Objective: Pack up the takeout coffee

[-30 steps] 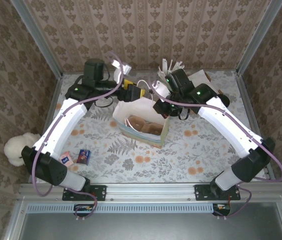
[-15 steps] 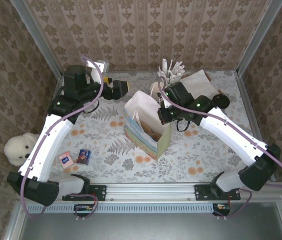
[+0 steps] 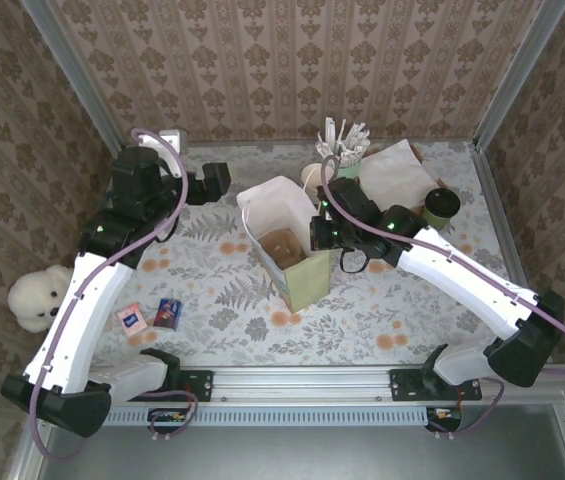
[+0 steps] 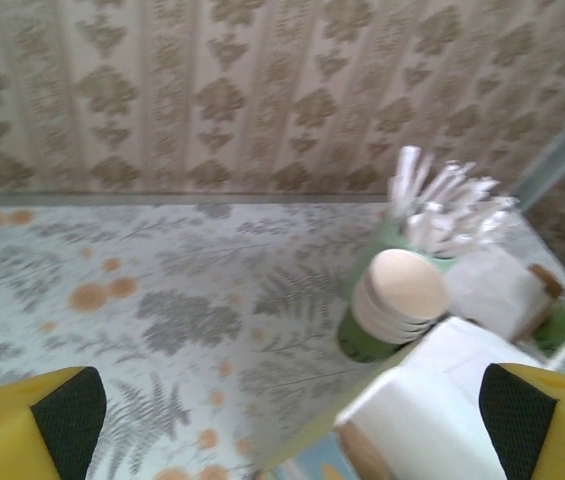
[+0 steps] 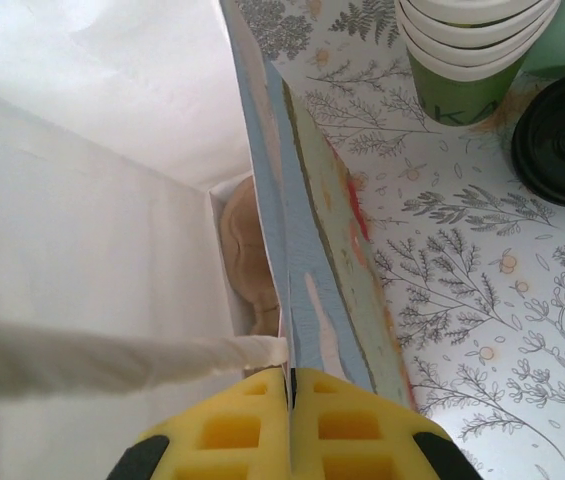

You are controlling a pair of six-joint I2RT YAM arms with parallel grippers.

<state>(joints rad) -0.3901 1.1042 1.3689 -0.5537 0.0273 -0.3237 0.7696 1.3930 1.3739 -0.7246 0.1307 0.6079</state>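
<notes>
Right end effector (image 5: 290, 388) clenched on the upper edge of the paper bag (image 3: 307, 280), one pad on either side of the wall, apparently to hold the bag upright with its mouth spread. On the bag's floor lies the brown pulp carrier (image 3: 284, 243), already packed; whether a cup sits in it cannot be told. Left end effector (image 4: 287, 412) released, pads wide apart, hovering above the surface (image 3: 392, 300) to the bag's left and grasping nothing. Behind the bag, a stack of cream cups (image 4: 402, 295) stands just beside the green cup of sticks (image 4: 442, 200), judged the likely source of a cup for the carrier
</notes>
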